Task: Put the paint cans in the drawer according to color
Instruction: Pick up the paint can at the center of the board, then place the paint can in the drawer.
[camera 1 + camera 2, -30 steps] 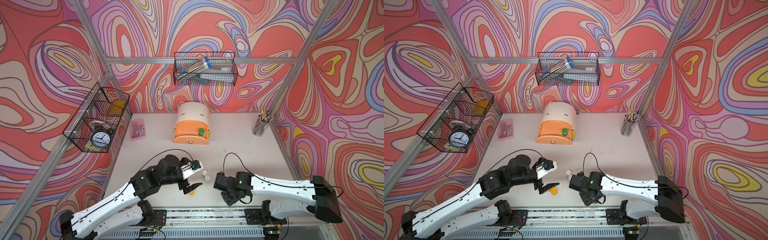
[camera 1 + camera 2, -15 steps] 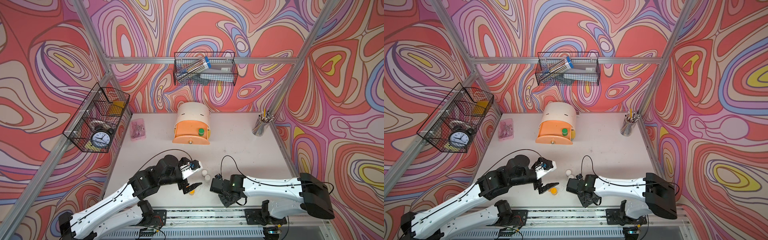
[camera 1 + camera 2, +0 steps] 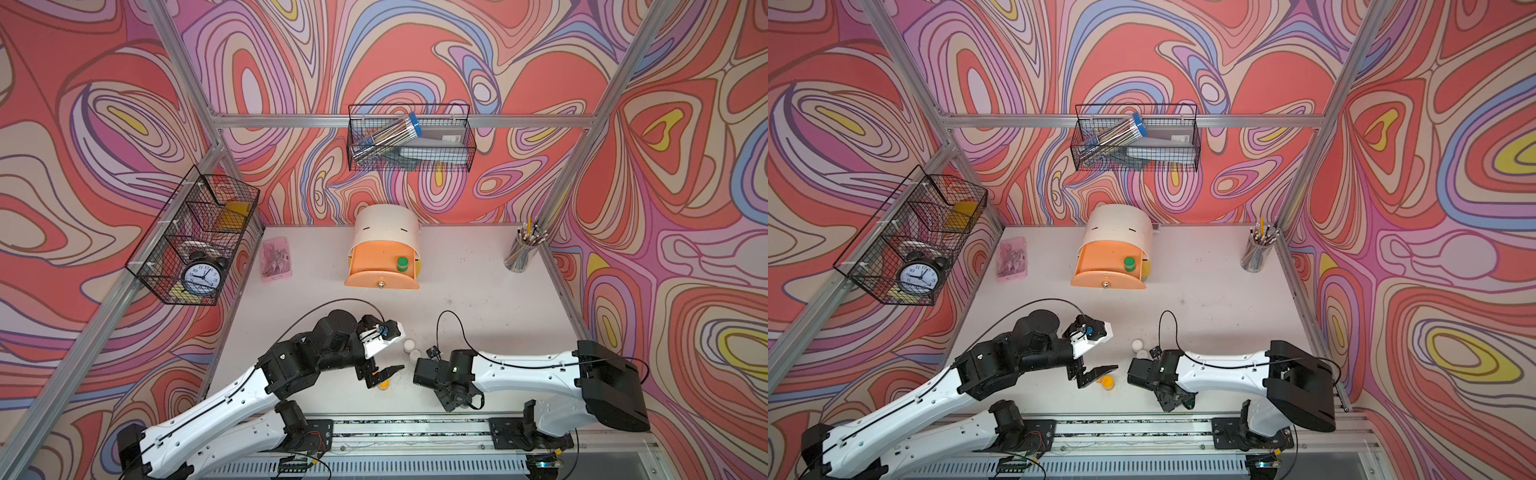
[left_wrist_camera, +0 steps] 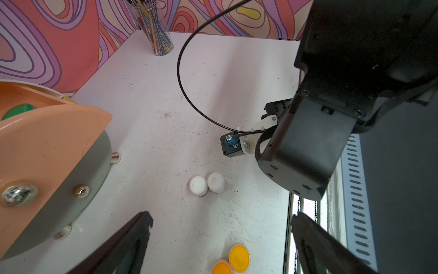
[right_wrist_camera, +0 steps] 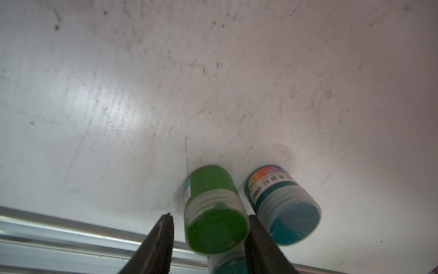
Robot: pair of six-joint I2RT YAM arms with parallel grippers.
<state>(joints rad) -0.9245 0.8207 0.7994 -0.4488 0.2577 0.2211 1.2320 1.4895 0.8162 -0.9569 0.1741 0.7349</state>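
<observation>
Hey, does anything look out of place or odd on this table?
Not really: a green paint can stands in the open peach drawer, while the two orange cans sit out on the table. Nothing looks spilled or broken.

A teal can (image 5: 225, 265), cropped, is mostly hidden behind the green can (image 5: 213, 213).

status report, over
Left gripper open near orange cans. Right gripper open, astride green can. Teal can close beside it. Peach drawer open.
</observation>
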